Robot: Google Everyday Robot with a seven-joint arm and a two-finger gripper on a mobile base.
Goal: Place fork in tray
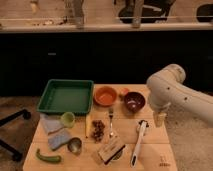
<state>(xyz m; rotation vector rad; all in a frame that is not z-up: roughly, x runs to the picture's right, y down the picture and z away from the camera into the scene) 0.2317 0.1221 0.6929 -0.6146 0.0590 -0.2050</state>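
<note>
The small silver fork (111, 124) lies flat on the wooden table, tines toward the orange bowl, in the middle of the table. The green tray (52, 104) sits at the table's back left and holds nothing. My gripper (159, 119) hangs at the end of the white arm over the table's right edge. It is well to the right of the fork and far from the tray, and it holds nothing that I can see.
An orange bowl (105, 95) and a dark bowl (134, 102) stand behind the fork. A white-handled brush (139, 142) lies to its right. A bunch of dark grapes, a green cup (68, 118), a metal cup (75, 145), cloths (55, 132) and a green vegetable (48, 158) lie to its left.
</note>
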